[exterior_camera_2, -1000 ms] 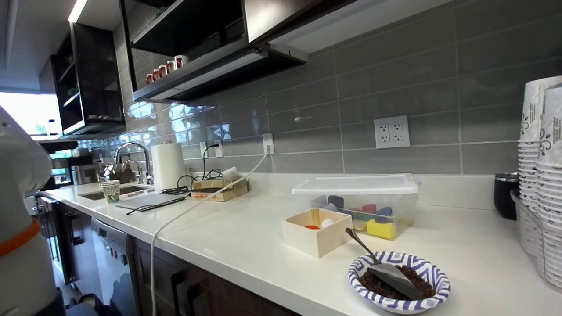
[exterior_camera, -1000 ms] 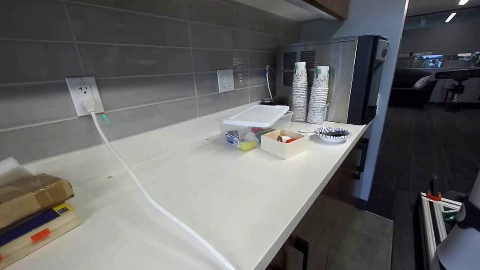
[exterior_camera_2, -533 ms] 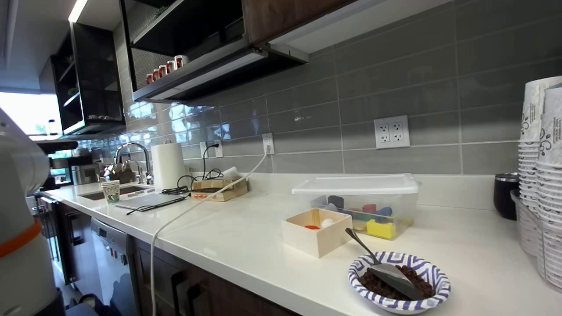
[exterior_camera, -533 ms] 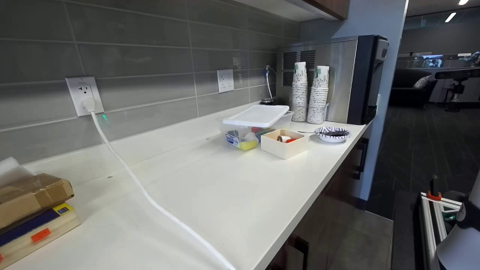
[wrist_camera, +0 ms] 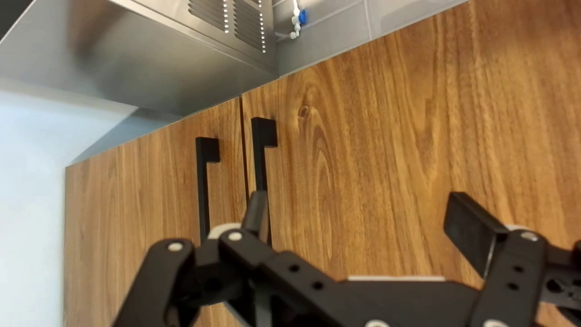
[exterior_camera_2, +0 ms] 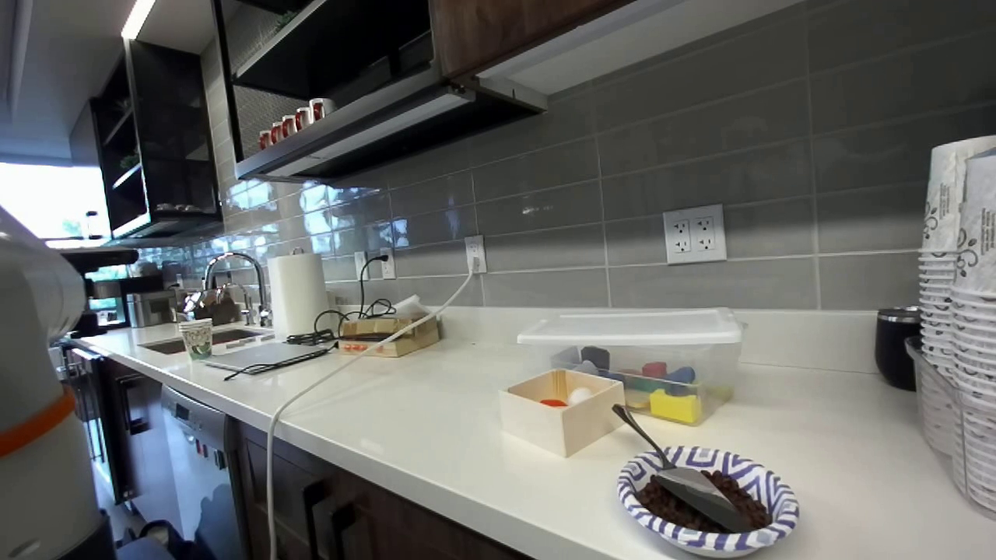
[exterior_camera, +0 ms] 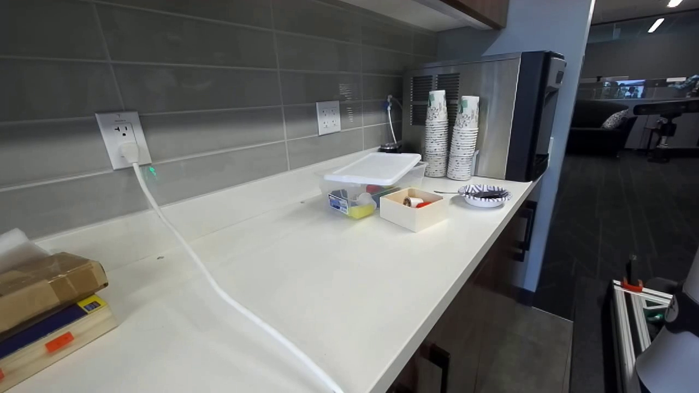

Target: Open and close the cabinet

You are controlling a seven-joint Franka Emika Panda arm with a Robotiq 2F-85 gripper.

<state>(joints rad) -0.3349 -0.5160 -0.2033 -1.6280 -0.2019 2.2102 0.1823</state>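
In your wrist view the wooden cabinet (wrist_camera: 376, 118) lay beyond your gripper (wrist_camera: 363, 215), whose fingers (wrist_camera: 472, 236) stood wide apart with door wood showing between them. From the left, you had the left-hand door (wrist_camera: 118, 218) first, its black left-hand handle (wrist_camera: 202, 190) running down until the gripper hid it. Close beside it came the right-hand door (wrist_camera: 408, 168) and the right-hand handle (wrist_camera: 260, 168) — the finger at picture left (wrist_camera: 255, 211) overlapped that bar in view, though whether it touched, you could not tell. The finger at picture right stood well apart from both handles, in front of the same right-hand door.

A metal machine (wrist_camera: 150, 68) ran out of your wrist view at upper left; the lower ends of both handles were lost behind the gripper; the right-hand door ran past the frame. How far either door stood ajar, if at all, you could not judge from that angle. In both exterior views a side edge cut through your arm (exterior_camera_2: 39, 334) — only a mostly pale stretch showed — and the top edge cut off most of the upper cabinet (exterior_camera_2: 506, 31).
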